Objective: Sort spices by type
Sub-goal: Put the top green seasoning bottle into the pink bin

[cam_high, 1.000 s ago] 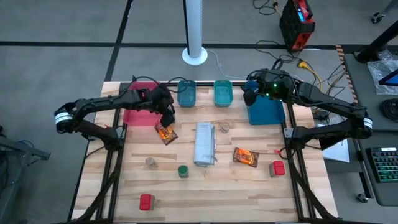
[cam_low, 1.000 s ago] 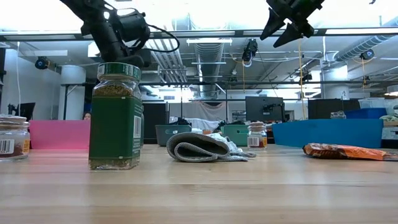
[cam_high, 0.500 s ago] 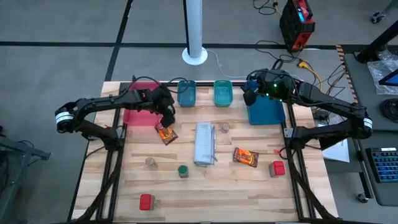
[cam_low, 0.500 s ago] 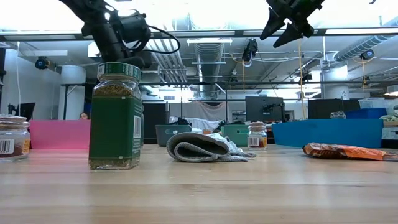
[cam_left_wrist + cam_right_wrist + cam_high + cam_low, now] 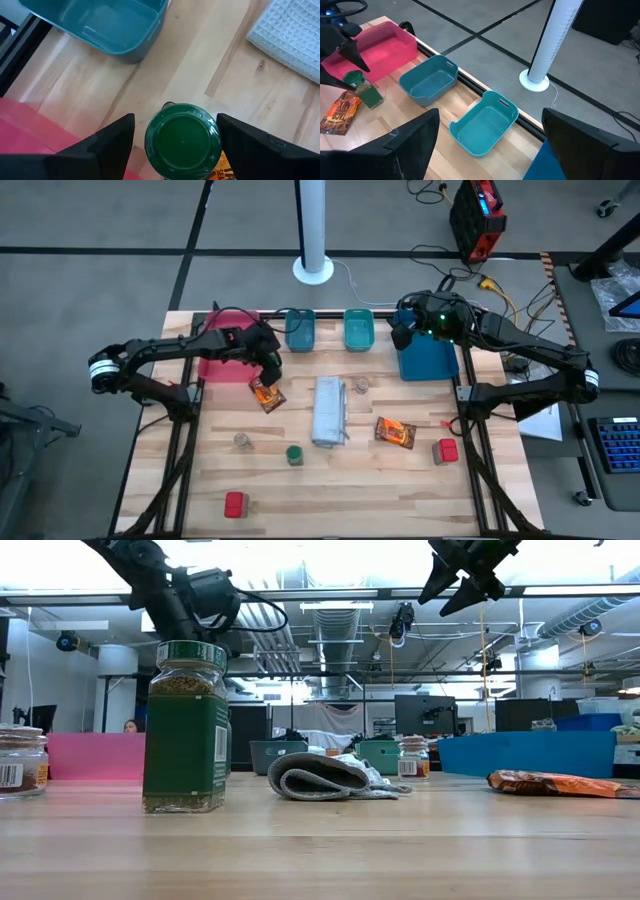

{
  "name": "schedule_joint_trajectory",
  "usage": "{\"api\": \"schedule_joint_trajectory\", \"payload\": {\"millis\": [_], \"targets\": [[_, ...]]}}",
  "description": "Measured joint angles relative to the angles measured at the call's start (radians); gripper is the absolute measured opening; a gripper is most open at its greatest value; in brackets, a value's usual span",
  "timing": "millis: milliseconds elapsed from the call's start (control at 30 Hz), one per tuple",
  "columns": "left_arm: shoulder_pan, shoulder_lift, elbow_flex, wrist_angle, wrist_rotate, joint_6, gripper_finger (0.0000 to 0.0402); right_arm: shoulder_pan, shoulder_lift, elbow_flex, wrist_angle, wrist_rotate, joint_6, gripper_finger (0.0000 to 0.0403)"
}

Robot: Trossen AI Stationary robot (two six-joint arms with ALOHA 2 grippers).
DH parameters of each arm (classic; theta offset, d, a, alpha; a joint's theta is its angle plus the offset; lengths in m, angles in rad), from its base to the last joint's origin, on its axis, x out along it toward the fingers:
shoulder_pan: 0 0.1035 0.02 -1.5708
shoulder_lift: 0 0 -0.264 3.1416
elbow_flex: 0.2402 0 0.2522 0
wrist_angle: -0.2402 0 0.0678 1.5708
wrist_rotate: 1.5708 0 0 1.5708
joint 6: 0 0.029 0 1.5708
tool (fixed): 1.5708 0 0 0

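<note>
Sorting has barely begun; the pink tray (image 5: 395, 47) and teal trays (image 5: 427, 82) look empty; left gripper (image 5: 175, 137), jaws spread, straddles a green-lidded jar (image 5: 183, 141) without pinching it; right gripper (image 5: 462, 585) hangs spread above.

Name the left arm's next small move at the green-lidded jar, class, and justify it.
Probably close the left gripper on the jar: its fingers stand open on either side of the green-lidded jar, which stands upright on the table beside the pink tray.

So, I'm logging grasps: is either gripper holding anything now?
Nothing. The left gripper stands open around a green-lidded jar without touching; the right gripper is open, empty.
</note>
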Motion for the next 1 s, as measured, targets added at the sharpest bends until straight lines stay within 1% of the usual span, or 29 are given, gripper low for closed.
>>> {"api": "schedule_joint_trajectory", "payload": {"millis": [100, 267, 467, 533, 667, 800, 900, 933, 1000], "targets": [[0.000, 0.000, 0.000, 0.001, 0.000, -0.001, 0.0246, 0.000, 0.000, 0.000, 0.000, 0.000, 0.000, 0.0343], [0.000, -0.001, -0.002, -0.002, 0.004, -0.008, 0.0188, 0.000, 0.000, 0.000, -0.002, 0.000, -0.009, 0.0343], [-0.001, -0.001, -0.001, 0.003, 0.004, -0.057, 0.0187, 0.000, 0.000, 0.000, -0.003, 0.000, -0.043, 0.0343], [-0.001, -0.001, 0.019, -0.006, 0.026, -0.074, 0.0187, 0.000, 0.000, 0.000, -0.004, 0.000, -0.049, 0.0343], [-0.004, -0.004, 0.115, -0.032, 0.069, -0.080, 0.0187, 0.000, 0.000, 0.000, -0.007, 0.000, -0.045, 0.0343], [-0.004, -0.005, 0.299, -0.234, 0.088, -0.037, 0.0187, 0.000, 0.000, 0.000, -0.011, 0.000, -0.049, 0.0343], [0.012, -0.008, 0.437, -0.395, 0.036, 0.076, 0.0187, 0.000, 0.000, 0.000, 0.006, 0.000, -0.029, 0.0343], [0.028, -0.009, 0.467, -0.438, 0.011, 0.121, 0.0187, 0.000, 0.000, 0.000, 0.015, 0.000, -0.025, 0.0343], [0.085, -0.013, 0.498, -0.473, -0.019, 0.187, 0.0187, 0.000, 0.006, 0.000, 0.042, 0.000, -0.025, 0.0343]]}}
